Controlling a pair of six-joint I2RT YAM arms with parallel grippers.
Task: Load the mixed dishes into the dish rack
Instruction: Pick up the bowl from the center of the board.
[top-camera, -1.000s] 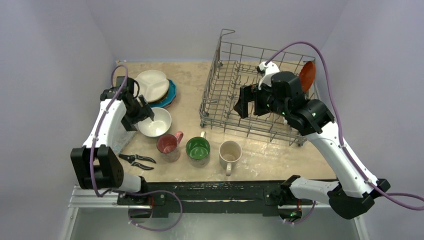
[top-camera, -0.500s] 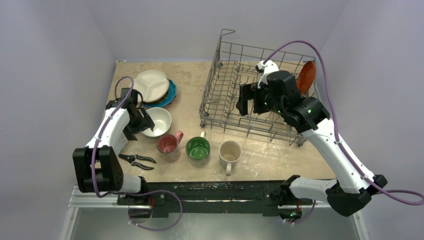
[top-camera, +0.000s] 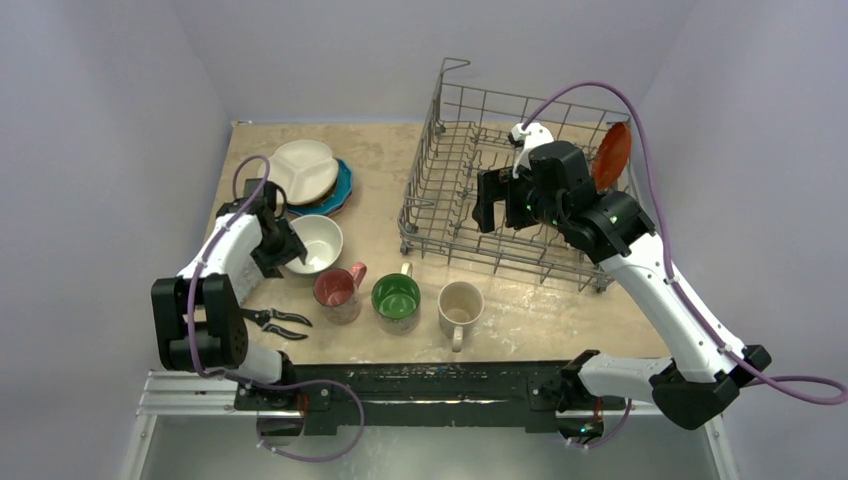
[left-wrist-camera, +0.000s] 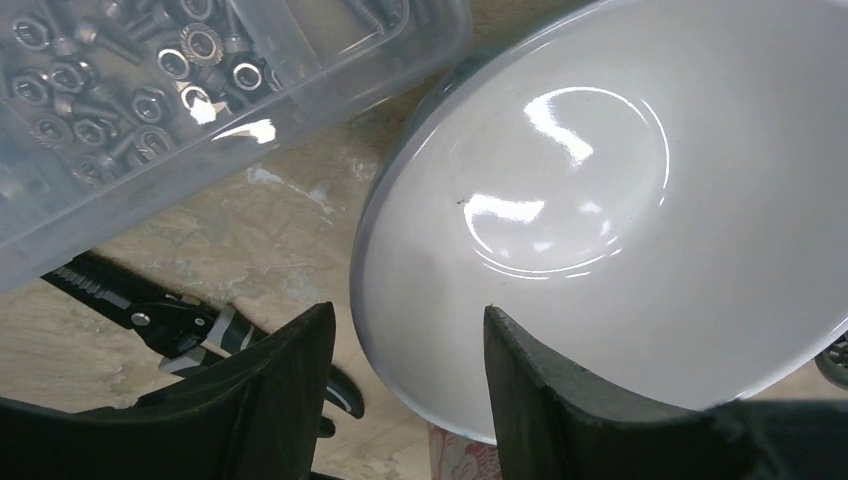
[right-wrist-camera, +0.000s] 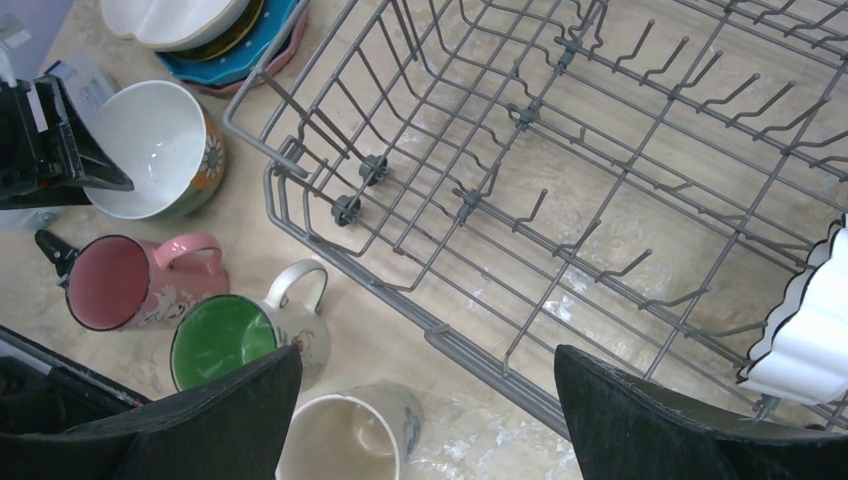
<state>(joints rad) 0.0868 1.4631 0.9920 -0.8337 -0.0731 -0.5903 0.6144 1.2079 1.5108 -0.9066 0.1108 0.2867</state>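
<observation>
Three mugs stand upright in a row on the mottled beige counter (top-camera: 380, 150): a red mug (top-camera: 335, 287), a mug (top-camera: 396, 297) with a glossy green inside and a pale outside, and a cream mug (top-camera: 460, 303). Just behind the red one sits a round white bowl (top-camera: 315, 243), glazed and shiny inside, with an orange flowered outside. The left jaws are spread either side of its near wall, one finger outside the rim and one over the smooth inside, with a gap showing between them. Black-handled pliers (top-camera: 275, 320) lie beside the bowl, and a clear plastic box (left-wrist-camera: 150, 90) of metal nuts and bolts is just beyond it.

Farther back, a white divided plate (top-camera: 305, 170) tops a stack that includes a teal plate (top-camera: 343, 190). The grey wire dish rack (top-camera: 470, 250), with tall sides and upright tines, fills the right half of the counter. An orange plate (top-camera: 614, 152) stands on edge at its far right end. The right jaws hang over the rack's middle, spread wide with nothing between them. A white fluted dish (right-wrist-camera: 810, 320) with a dark scalloped rim shows at the edge of the right wrist view, over the rack's wires.
</observation>
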